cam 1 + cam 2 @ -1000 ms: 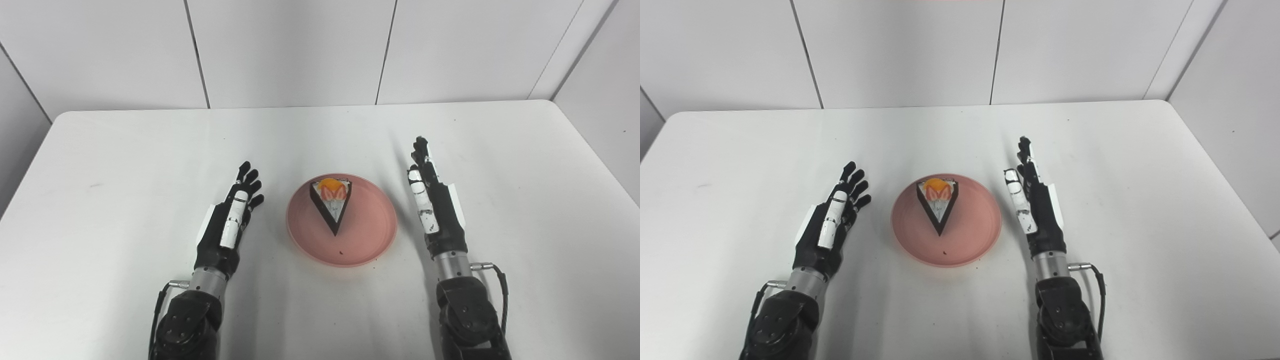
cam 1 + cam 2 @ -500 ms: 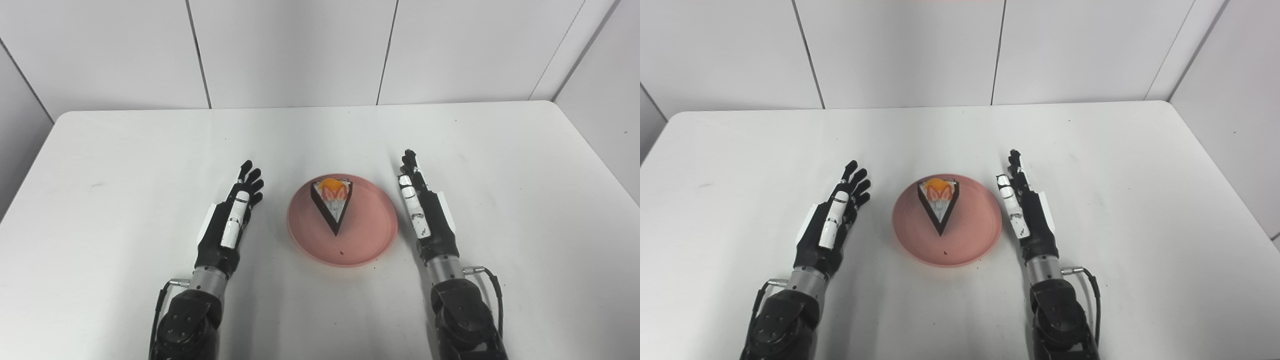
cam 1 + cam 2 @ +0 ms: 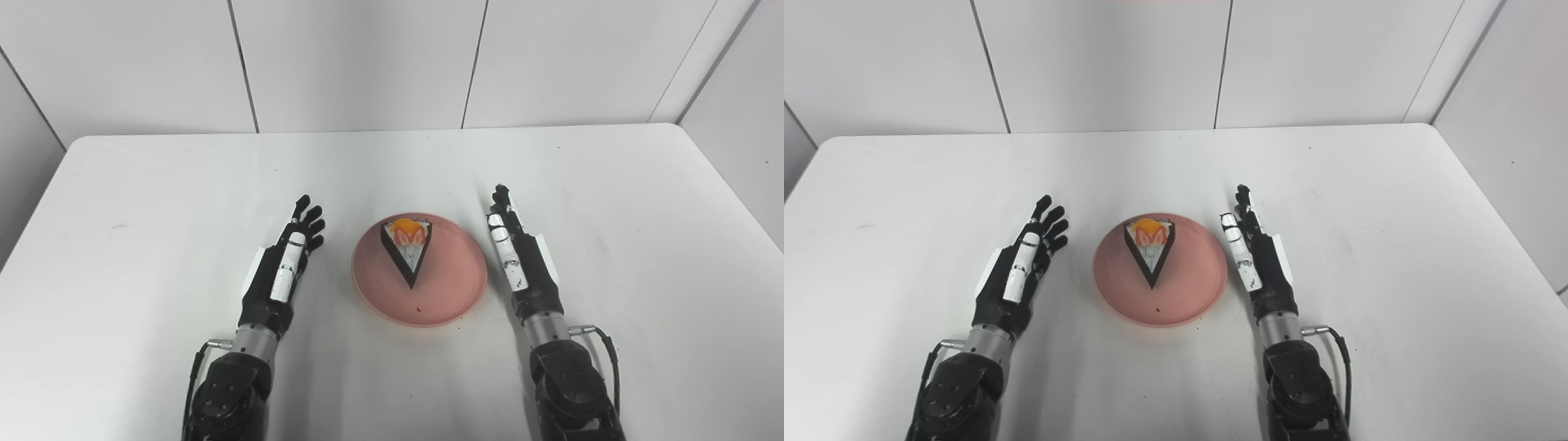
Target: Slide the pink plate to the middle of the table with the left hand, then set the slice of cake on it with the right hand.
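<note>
Left robot hand (image 3: 278, 269): fingers spread, holding nothing, lying just left of the plate, apart from it.
Plate (image 3: 453, 294): pink, mid worktop (image 3: 153, 184), nearer the front edge than the back.
Cake (image 3: 407, 249): on the plate, point toward the front edge.
Right robot hand (image 3: 520, 257): fingers straight and apart, empty, just right of the plate.

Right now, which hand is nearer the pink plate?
Right. The right hand sits just off the pink plate's right rim, almost touching it; the left hand lies farther out on the plate's left side. Both are open.
</note>
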Robot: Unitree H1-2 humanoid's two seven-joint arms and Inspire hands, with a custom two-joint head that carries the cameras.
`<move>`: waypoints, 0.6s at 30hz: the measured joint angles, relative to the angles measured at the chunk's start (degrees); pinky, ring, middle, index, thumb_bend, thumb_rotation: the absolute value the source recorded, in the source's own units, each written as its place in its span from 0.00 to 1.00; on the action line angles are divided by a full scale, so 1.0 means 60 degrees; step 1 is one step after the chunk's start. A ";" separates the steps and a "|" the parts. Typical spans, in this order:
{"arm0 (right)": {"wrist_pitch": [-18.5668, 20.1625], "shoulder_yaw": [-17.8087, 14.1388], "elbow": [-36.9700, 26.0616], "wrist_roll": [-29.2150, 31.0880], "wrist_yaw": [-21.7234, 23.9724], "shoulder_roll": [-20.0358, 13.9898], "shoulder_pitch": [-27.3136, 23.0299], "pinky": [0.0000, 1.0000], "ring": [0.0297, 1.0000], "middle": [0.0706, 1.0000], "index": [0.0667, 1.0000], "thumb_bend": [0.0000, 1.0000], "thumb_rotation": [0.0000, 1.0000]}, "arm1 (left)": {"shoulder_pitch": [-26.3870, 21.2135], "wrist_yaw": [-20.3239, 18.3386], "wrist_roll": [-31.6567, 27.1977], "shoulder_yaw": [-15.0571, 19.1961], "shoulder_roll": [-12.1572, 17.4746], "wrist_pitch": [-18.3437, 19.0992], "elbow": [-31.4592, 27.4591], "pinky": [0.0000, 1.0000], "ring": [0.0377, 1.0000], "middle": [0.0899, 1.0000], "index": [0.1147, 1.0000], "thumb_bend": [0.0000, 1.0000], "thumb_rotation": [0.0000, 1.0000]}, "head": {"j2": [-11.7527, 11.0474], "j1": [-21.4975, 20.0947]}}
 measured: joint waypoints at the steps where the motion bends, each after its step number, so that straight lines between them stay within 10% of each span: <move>1: 0.0009 0.0003 0.0000 0.0001 -0.0003 0.0006 0.0001 1.00 0.99 1.00 1.00 0.20 1.00 | 0.0000 0.0000 0.0000 -0.0001 0.0001 0.0004 0.0000 0.94 0.94 0.96 0.97 0.39 1.00 | -0.0015 0.0029; 18: 0.0150 0.0212 -0.0021 -0.0028 -0.0003 -0.0029 0.0084 1.00 0.99 1.00 1.00 0.21 1.00 | -0.0004 0.0003 0.0023 -0.0035 0.0009 0.0025 -0.0009 0.93 0.93 0.95 0.96 0.38 1.00 | -0.0117 0.0103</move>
